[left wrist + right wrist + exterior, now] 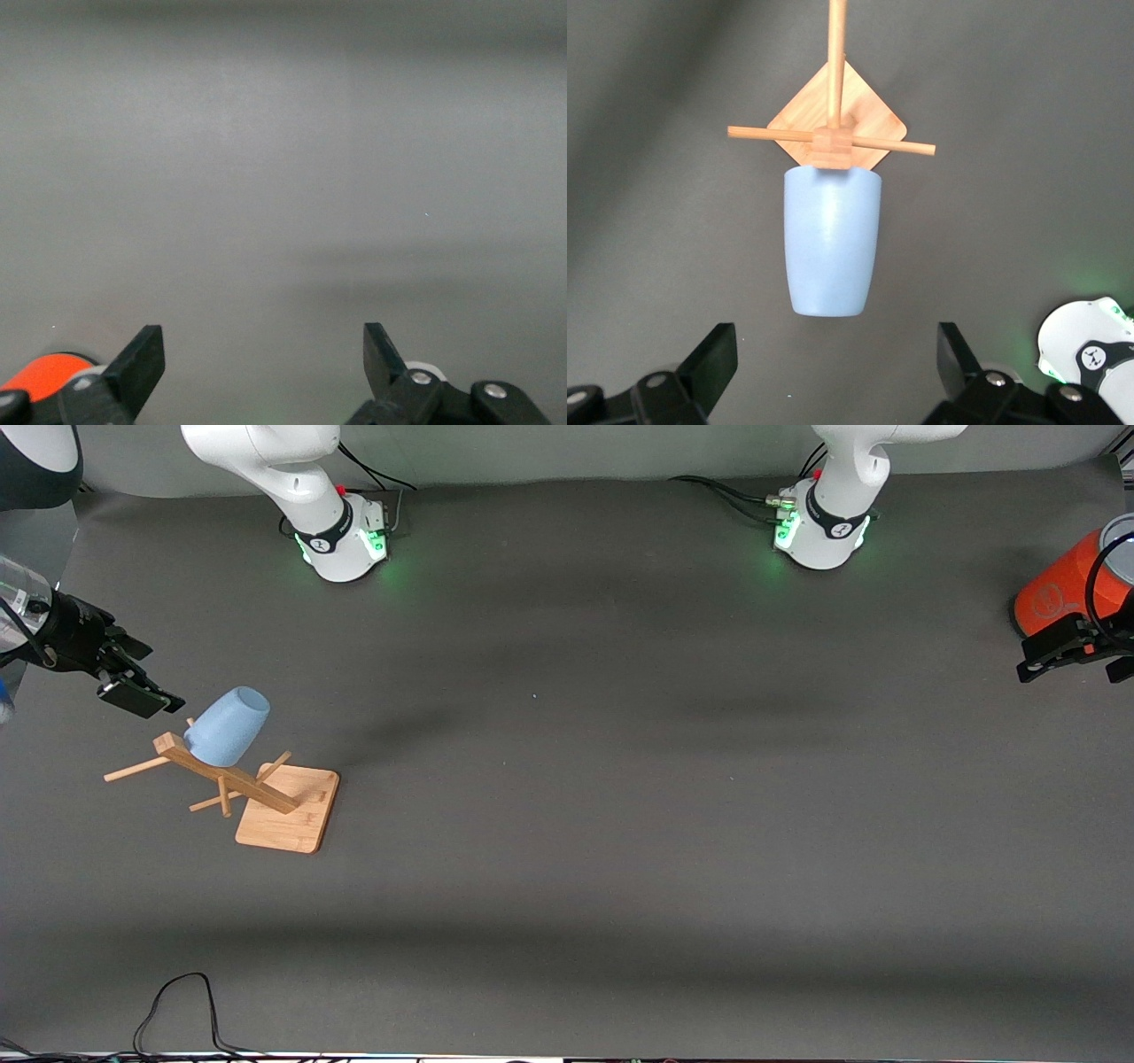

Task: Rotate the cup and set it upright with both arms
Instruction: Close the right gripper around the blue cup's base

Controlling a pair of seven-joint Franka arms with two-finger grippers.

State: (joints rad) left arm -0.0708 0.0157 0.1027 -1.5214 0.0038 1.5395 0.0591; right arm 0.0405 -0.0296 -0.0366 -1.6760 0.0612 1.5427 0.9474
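Observation:
The light-blue cup hangs tilted, mouth down, on a peg of a wooden rack toward the right arm's end of the table. In the right wrist view the cup shows just ahead of my open fingers, apart from them, with the rack's base past it. My right gripper is open and empty in the air beside the cup's closed bottom. My left gripper is open and empty at the left arm's end of the table, by the orange can. In the left wrist view my left gripper shows only bare mat ahead.
A large orange can with a grey lid stands at the table edge at the left arm's end; it also shows in the left wrist view. A black cable loops at the table edge nearest the camera. The dark mat covers the table.

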